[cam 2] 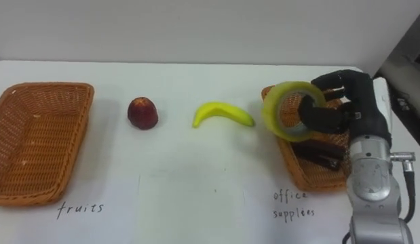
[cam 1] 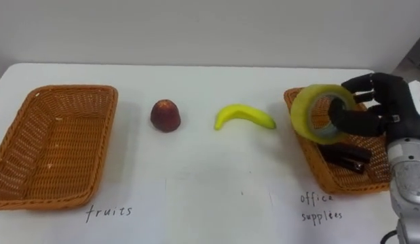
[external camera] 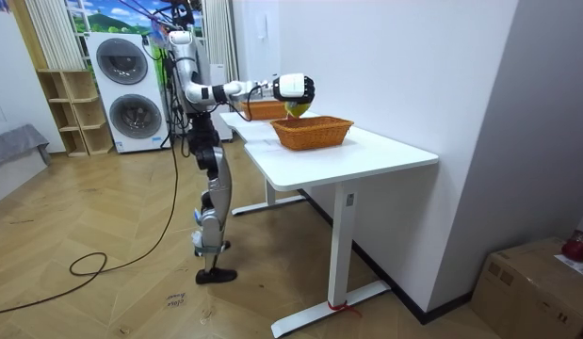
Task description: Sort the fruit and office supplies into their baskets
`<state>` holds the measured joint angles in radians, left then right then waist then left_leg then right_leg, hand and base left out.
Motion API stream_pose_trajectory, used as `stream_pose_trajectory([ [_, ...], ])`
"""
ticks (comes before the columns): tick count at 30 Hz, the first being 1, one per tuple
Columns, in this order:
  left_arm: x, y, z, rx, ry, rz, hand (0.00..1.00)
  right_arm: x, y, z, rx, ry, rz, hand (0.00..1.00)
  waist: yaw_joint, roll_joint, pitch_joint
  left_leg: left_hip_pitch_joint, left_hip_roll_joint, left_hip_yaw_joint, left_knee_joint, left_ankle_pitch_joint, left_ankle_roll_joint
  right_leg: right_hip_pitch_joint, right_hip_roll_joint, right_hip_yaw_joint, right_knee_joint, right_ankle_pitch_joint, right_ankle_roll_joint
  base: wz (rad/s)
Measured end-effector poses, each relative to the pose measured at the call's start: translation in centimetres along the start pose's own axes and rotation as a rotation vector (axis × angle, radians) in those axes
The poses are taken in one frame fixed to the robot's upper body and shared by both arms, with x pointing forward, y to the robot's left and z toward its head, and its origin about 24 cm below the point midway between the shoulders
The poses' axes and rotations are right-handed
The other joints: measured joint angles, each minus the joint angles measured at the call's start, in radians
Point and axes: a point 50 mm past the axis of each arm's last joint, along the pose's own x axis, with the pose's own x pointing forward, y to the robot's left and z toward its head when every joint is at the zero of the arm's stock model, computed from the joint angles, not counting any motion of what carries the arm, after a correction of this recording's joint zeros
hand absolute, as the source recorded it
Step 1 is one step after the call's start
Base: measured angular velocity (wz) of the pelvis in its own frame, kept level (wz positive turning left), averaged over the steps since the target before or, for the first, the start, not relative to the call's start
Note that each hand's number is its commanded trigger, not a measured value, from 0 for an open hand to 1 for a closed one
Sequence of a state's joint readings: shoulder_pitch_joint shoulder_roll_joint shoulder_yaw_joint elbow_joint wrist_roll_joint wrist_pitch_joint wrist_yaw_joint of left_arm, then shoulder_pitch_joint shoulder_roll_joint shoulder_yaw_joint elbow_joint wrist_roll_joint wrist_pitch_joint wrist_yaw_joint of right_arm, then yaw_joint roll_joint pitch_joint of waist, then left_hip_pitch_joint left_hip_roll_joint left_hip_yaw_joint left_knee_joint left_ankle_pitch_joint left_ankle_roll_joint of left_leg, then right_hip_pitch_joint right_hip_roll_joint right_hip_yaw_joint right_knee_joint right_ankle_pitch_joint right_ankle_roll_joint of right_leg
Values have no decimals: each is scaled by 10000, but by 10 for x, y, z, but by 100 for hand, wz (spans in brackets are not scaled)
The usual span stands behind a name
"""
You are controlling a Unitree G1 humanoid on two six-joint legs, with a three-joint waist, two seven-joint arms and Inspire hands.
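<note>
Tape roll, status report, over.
Right hand shut on tape roll, over office supplies basket. Apple, banana on table; nothing blocking.

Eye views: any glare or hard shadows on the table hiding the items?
Left eye view: even light, no glare on the white table; the apple and banana throw only faint, soft shadows. The tape roll in the right hand stands out above the office supplies basket, but the dark items inside the basket are hard to make out. Room view: the table is evenly lit too.
</note>
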<state>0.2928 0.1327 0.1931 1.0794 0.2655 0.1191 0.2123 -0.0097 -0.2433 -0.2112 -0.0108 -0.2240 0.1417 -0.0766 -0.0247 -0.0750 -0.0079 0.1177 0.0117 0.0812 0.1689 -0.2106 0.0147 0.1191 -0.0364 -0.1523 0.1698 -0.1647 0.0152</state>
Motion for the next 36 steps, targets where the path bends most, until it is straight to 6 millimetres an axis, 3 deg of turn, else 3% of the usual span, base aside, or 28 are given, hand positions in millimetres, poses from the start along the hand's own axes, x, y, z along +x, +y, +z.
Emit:
stream_pose_trajectory([
  [10, -1, 1, -8, 12, 167, -27, 0, -5, -14, -12, -20, 440, -305, 100, -40, -95, 15, -21, 1, 12, -25, -1, -1, -2, -3, -15, 5, -1, 1, 0],
  [19, -1, 2, -6, -26, 111, 6, 0, -6, -14, -24, -103, 959, -322, 100, -42, -295, 48, -13, 3, -2, 1, -1, -1, -1, -3, -46, -1, -2, 2, 0],
  [36, -1, 2, -6, -12, 169, -140, 0, -17, -14, -44, -489, 1769, -188, 100, -134, -154, 3, -27, 83, 11, -17, -7, -11, -14, 4, -76, 30, -2, 1, 0],
])
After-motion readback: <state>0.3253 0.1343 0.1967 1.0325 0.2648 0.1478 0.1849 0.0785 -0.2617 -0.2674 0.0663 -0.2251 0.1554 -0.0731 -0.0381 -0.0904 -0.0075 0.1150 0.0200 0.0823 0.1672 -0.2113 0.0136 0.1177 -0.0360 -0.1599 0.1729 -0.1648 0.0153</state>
